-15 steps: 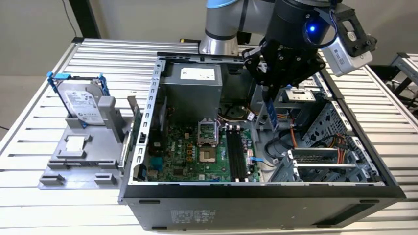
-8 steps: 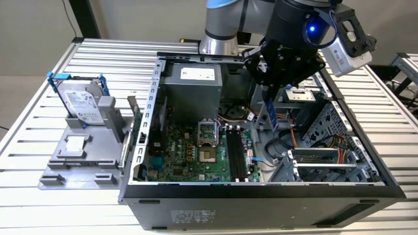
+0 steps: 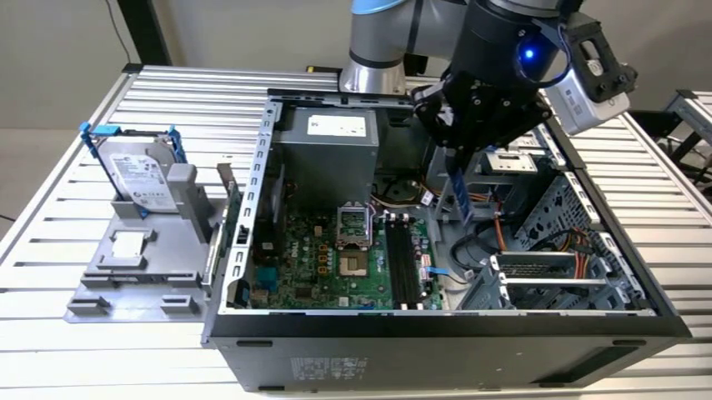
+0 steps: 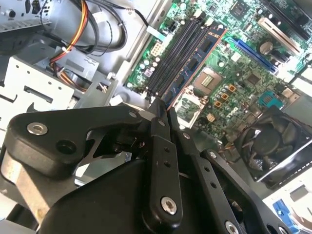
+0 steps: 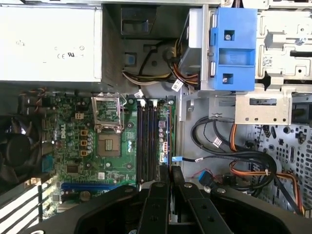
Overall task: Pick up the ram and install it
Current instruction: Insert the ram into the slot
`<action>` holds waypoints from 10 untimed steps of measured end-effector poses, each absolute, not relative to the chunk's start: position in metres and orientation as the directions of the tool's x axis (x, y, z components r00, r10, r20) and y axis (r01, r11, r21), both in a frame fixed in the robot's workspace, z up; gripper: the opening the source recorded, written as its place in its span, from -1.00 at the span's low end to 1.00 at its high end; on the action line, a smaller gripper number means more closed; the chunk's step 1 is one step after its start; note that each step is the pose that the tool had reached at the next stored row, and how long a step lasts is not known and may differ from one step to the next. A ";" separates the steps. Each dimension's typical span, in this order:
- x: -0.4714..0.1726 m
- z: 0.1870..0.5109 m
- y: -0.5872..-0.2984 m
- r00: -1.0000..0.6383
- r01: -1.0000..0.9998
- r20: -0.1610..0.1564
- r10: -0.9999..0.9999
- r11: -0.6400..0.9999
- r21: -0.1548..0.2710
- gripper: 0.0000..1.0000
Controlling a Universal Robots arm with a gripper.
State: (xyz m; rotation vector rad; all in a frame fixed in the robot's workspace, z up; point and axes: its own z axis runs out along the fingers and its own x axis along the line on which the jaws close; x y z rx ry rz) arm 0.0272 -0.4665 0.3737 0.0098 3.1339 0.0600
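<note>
jaws clamped tight on the ram, held over the motherboard.

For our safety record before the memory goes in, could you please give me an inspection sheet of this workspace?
Surface: ribbed metal table carrying an open computer case.
Job's things: memory stick held above the case, not yet in the black slots.
Clutter: hard drive upright on a grey stand, at the exterior view's left of the case.
Grippers: gripper shut on the memory stick.
Cables: black and orange cables loose inside the case.
Surroundings: plain wall; nobody seen.
</note>
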 end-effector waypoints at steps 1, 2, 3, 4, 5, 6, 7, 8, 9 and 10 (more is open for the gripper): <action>0.027 0.372 -0.466 -1.000 0.006 -0.006 0.006 0.999 0.038 -1.00; 0.027 0.370 -0.466 -1.000 0.006 -0.006 0.006 0.999 0.038 -1.00; 0.027 0.369 -0.466 -1.000 0.006 -0.006 0.006 0.999 0.037 -1.00; 0.027 0.367 -0.466 -1.000 0.006 -0.005 0.006 0.999 0.037 -1.00; 0.027 0.365 -0.466 -1.000 0.006 -0.005 0.006 0.999 0.037 -1.00; 0.027 0.363 -0.465 -1.000 0.006 -0.005 0.006 0.999 0.037 -1.00; 0.027 0.362 -0.465 -1.000 0.006 -0.005 0.006 0.999 0.036 -1.00; 0.027 0.360 -0.465 -1.000 0.006 -0.005 0.007 0.999 0.036 -1.00; 0.027 0.358 -0.465 -1.000 0.007 -0.005 0.007 0.999 0.036 -1.00; 0.027 0.356 -0.465 -1.000 0.007 -0.005 0.007 0.999 0.036 -1.00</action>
